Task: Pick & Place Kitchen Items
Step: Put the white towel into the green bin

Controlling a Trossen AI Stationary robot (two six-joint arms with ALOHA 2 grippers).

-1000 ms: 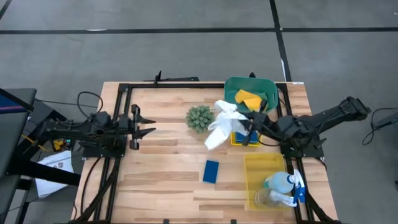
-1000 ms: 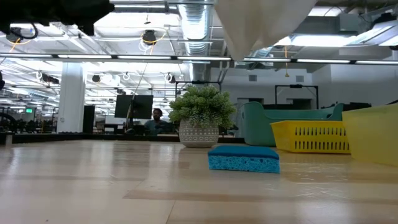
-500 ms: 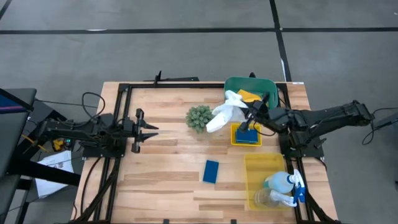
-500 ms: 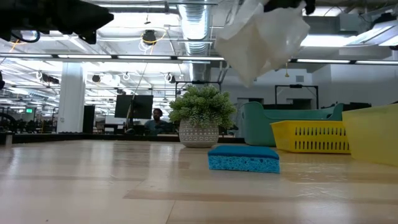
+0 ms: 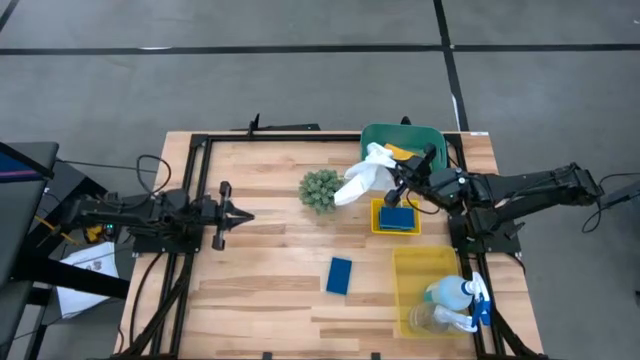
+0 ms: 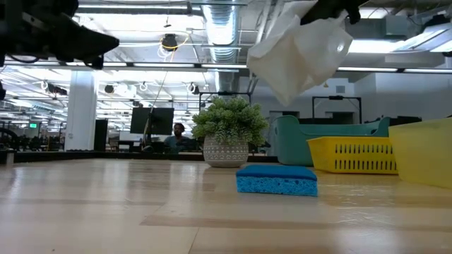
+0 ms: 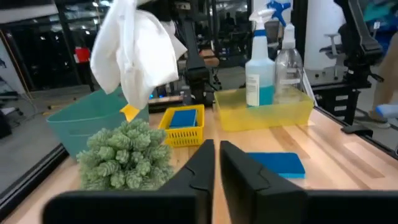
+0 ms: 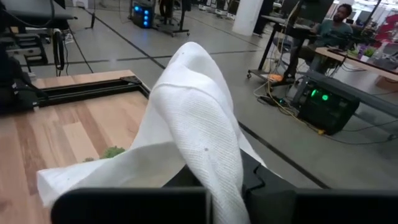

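One white cloth hangs clamped in right end effector, seemingly beside teal bin.

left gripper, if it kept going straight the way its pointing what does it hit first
Probably the plant ball. The shut left gripper points across the table toward the right side; the ball lies nearest ahead, slightly off its line, so it may only graze it.

High: overhead, straight down on the table.
Low: tabletop level, facing the room.
Wrists: look forward past own fingers.
Shared: cloth, all views.
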